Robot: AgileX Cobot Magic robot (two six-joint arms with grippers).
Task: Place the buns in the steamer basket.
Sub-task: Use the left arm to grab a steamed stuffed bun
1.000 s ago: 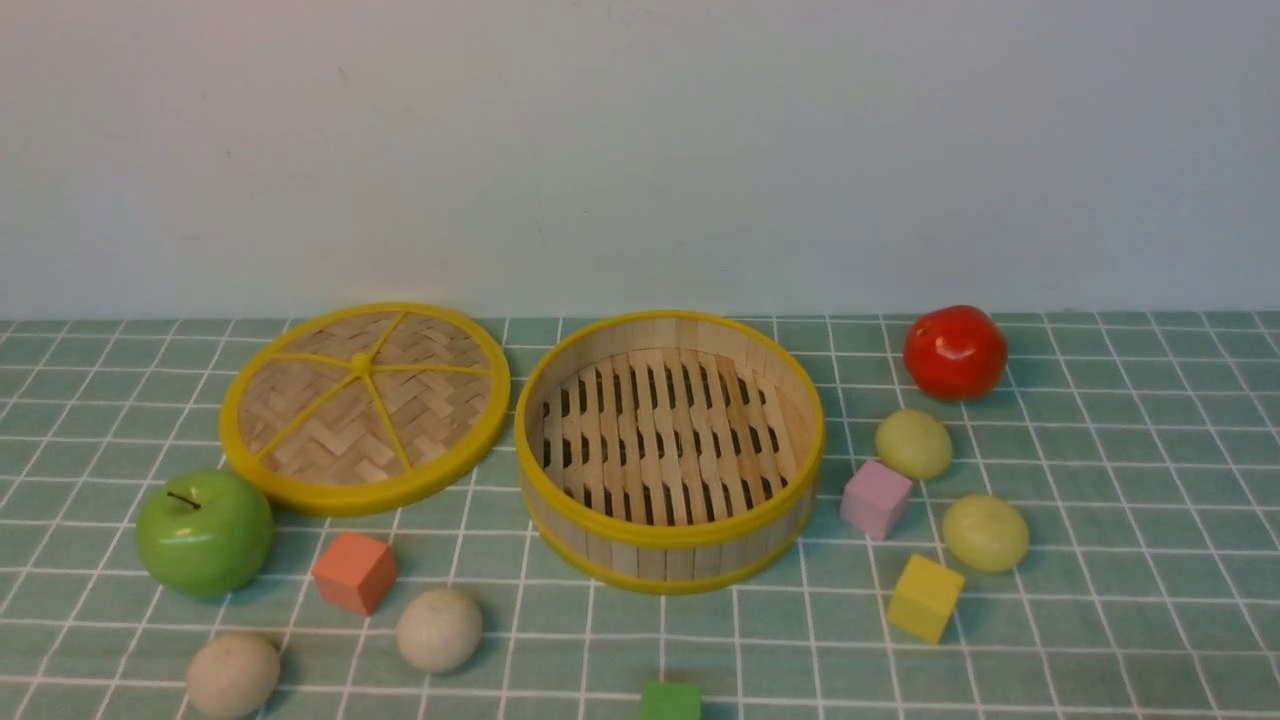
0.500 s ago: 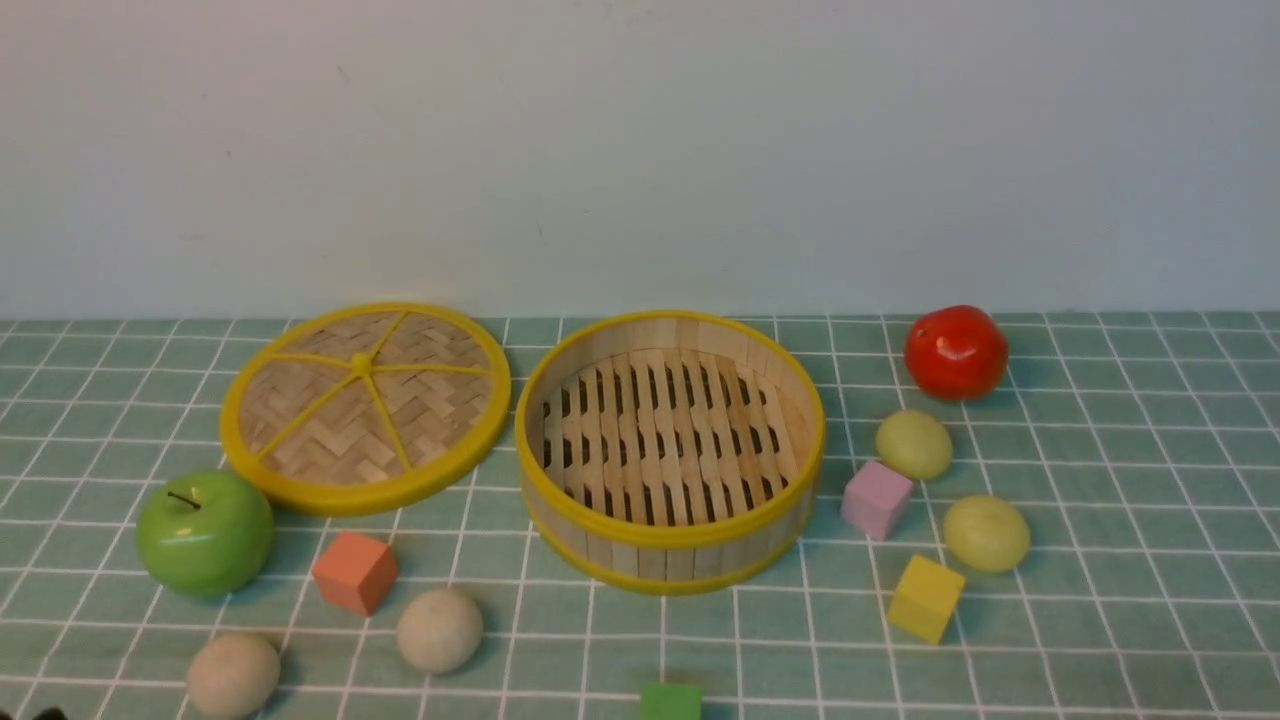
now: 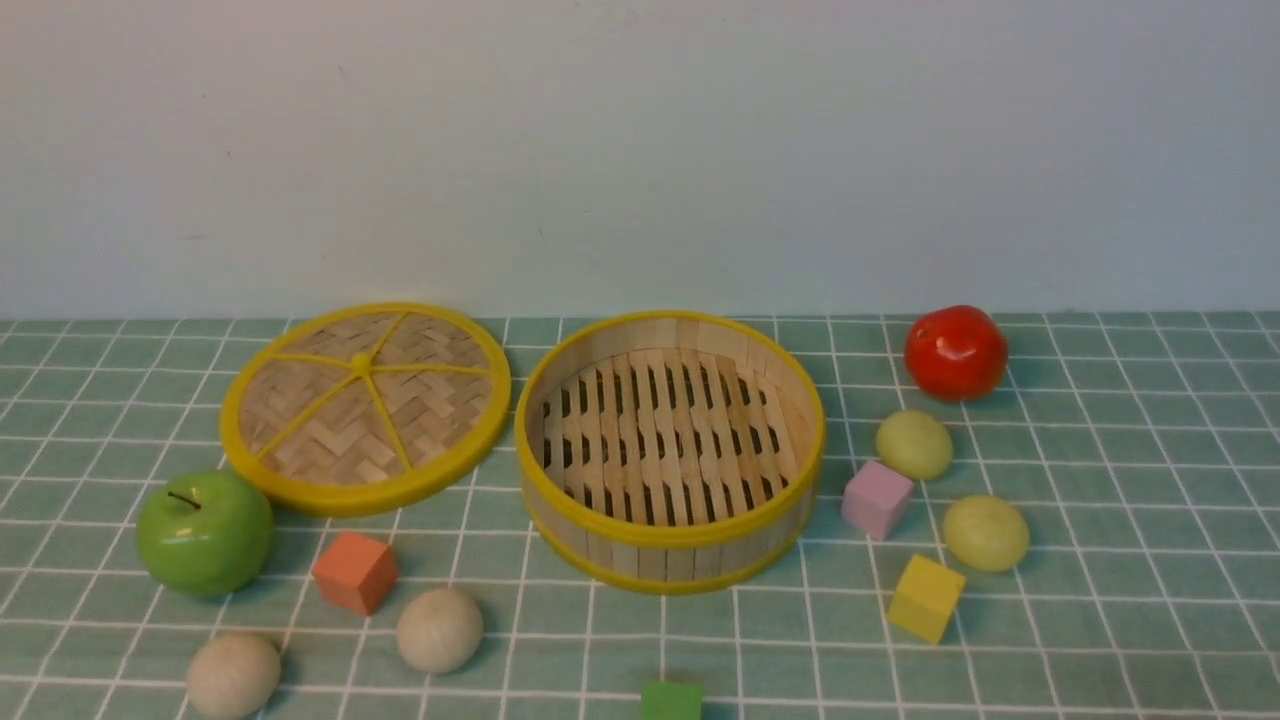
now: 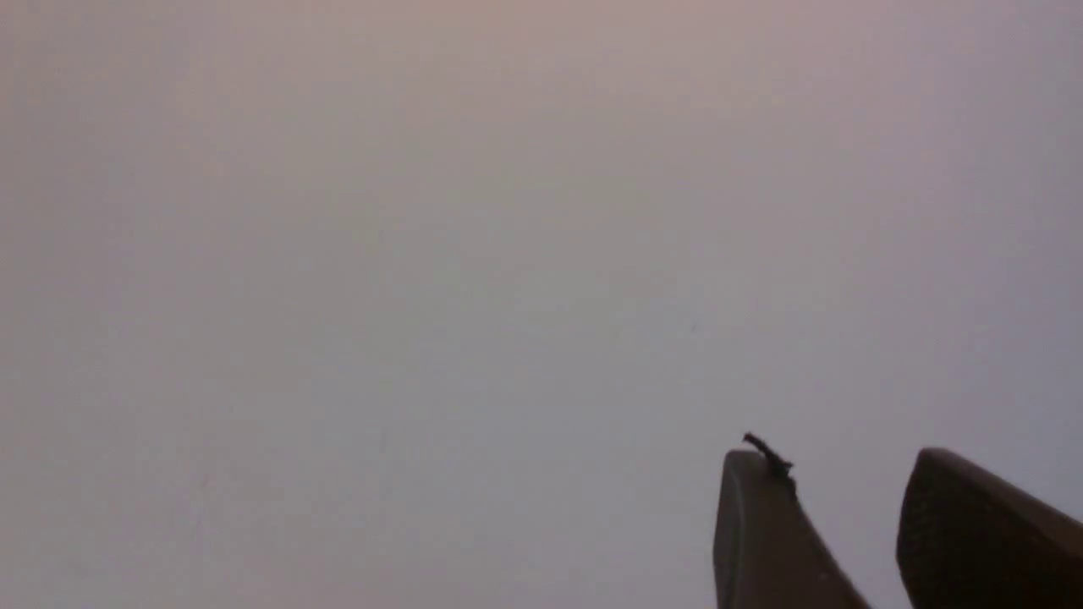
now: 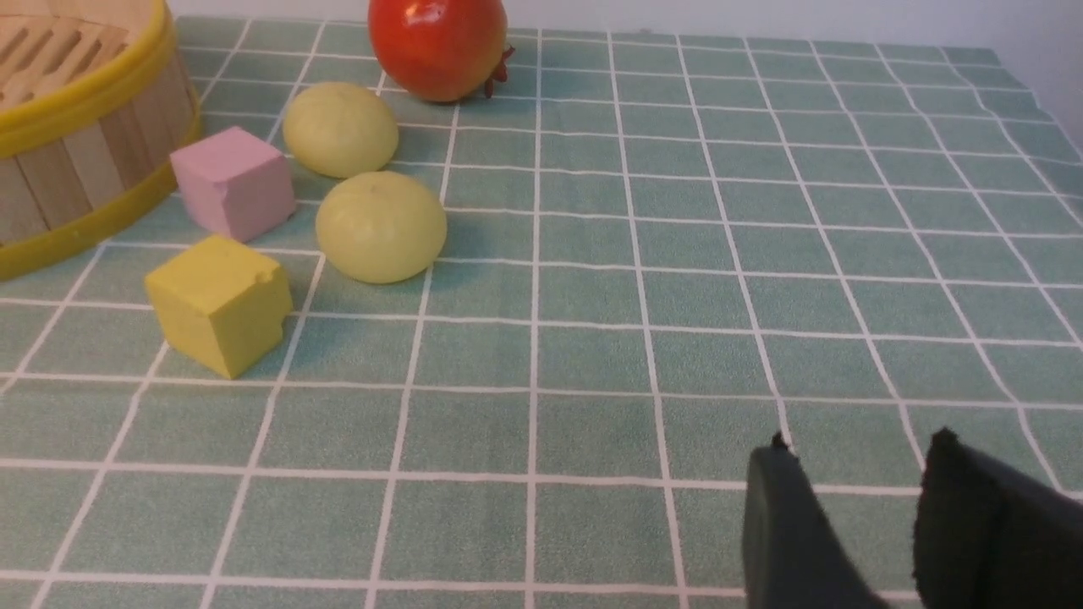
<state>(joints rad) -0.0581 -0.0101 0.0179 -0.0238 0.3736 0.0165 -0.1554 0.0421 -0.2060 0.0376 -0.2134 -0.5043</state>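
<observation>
The steamer basket stands empty at the table's middle. Two beige buns lie at the front left. Two yellow-green buns lie right of the basket. Neither gripper shows in the front view. In the right wrist view my right gripper is open and empty over bare cloth, well short of the yellow-green buns and the basket. In the left wrist view my left gripper is open and empty against a blank pale surface.
The flat woven lid lies left of the basket. A green apple and an orange cube sit near the beige buns. A tomato, pink cube and yellow cube surround the yellow-green buns. A green cube is at the front edge.
Nothing on the table has moved. A small dark tip showed at the front view's lower left corner half a second ago and is gone now.
</observation>
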